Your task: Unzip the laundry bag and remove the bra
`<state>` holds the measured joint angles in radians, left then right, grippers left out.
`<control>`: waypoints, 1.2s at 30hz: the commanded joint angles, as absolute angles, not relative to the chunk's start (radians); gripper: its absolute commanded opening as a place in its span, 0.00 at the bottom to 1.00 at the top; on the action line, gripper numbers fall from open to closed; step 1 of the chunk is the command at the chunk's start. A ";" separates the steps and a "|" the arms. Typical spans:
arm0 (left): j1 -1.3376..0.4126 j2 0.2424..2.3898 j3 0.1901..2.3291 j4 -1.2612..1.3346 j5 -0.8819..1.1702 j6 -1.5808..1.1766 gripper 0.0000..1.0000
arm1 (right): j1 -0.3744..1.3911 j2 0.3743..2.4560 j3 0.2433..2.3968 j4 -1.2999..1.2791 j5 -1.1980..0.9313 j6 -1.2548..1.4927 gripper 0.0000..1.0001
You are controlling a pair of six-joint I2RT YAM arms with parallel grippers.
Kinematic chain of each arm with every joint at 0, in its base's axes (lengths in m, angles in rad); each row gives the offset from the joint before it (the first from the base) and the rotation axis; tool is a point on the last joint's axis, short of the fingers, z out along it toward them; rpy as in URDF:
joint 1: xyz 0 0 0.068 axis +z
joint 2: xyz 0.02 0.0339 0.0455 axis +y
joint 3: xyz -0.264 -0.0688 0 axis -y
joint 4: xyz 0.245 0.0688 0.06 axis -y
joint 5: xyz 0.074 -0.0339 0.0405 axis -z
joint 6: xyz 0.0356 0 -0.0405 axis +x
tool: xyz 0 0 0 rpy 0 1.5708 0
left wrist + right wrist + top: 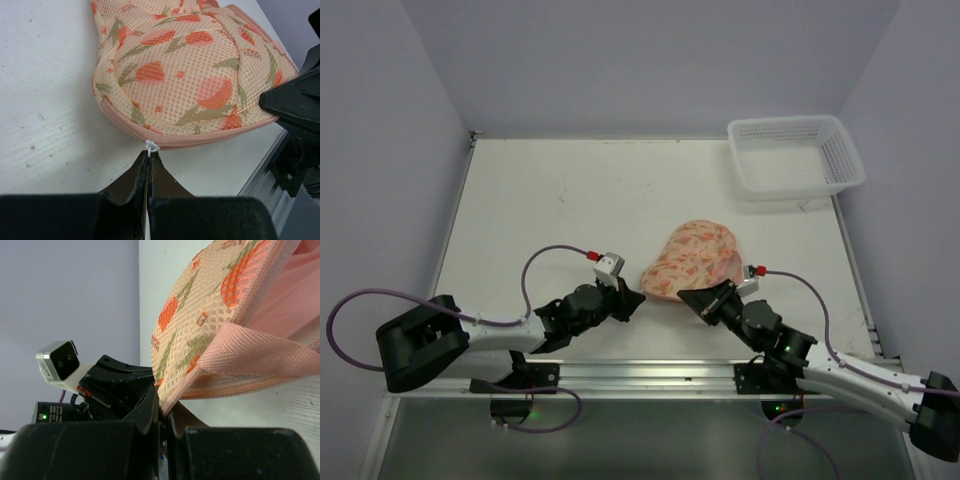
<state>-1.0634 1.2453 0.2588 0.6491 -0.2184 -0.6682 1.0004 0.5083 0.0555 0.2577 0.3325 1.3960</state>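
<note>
Clearly, right gripper [164, 408] clamps laundry bag [200, 305] trim [250, 360]

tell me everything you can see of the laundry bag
The laundry bag is a soft domed pouch of cream-peach mesh with orange floral print and pink zip trim, lying on the white table. The left end effector is shut on its white zip pull; the right end effector pinches the trim near its other end, where pale pink fabric shows inside.
</note>
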 commanded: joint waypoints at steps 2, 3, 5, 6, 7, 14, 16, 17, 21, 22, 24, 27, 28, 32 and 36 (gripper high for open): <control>-1.023 1.216 0.226 0.634 -0.218 -0.627 0.00 | 0.965 0.457 -0.069 0.236 0.311 1.347 0.00; -1.008 1.216 0.222 0.629 -0.215 -0.626 0.00 | 0.960 0.437 -0.075 0.235 0.302 1.347 0.00; -0.997 1.215 0.225 0.618 -0.215 -0.618 0.00 | 0.954 0.413 -0.087 0.207 0.305 1.350 0.00; -0.993 1.215 0.227 0.609 -0.218 -0.615 0.00 | 0.953 0.404 -0.089 0.201 0.305 1.350 0.00; -0.991 1.216 0.230 0.606 -0.218 -0.609 0.00 | 0.950 0.382 -0.094 0.193 0.299 1.350 0.00; -0.956 1.232 0.247 0.600 -0.184 -0.588 0.00 | 0.948 0.310 -0.089 0.077 0.307 1.365 0.00; -0.956 1.244 0.242 0.623 -0.141 -0.586 0.00 | 0.948 0.313 -0.086 0.072 0.314 1.373 0.00; -0.957 1.250 0.242 0.643 -0.129 -0.587 0.00 | 0.948 0.321 -0.077 0.069 0.319 1.373 0.01; -0.977 1.296 0.250 0.690 -0.107 -0.607 0.00 | 0.950 0.438 0.096 -0.023 0.336 1.358 0.40; -0.995 1.319 0.265 0.693 -0.113 -0.609 0.00 | 0.951 0.466 0.116 -0.031 0.333 1.374 0.45; -1.017 1.344 0.282 0.698 -0.121 -0.614 0.00 | 0.959 0.523 0.127 -0.006 0.316 1.388 0.50; -1.055 1.384 0.325 0.701 -0.143 -0.620 0.00 | 0.988 0.564 0.118 0.061 0.334 1.446 0.60; -1.063 1.397 0.330 0.701 -0.149 -0.621 0.00 | 1.000 0.572 0.118 0.060 0.348 1.466 0.62; -1.080 1.423 0.345 0.719 -0.150 -0.627 0.00 | 1.066 0.586 0.114 0.060 0.414 1.505 0.64; -1.088 1.451 0.356 0.739 -0.155 -0.634 0.00 | 1.080 0.578 0.123 0.057 0.420 1.514 0.80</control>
<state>-1.0786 1.4334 0.3222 0.6701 -0.1360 -0.6342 1.0672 0.5812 0.0784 0.0235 0.3546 1.4773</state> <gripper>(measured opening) 0.009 0.742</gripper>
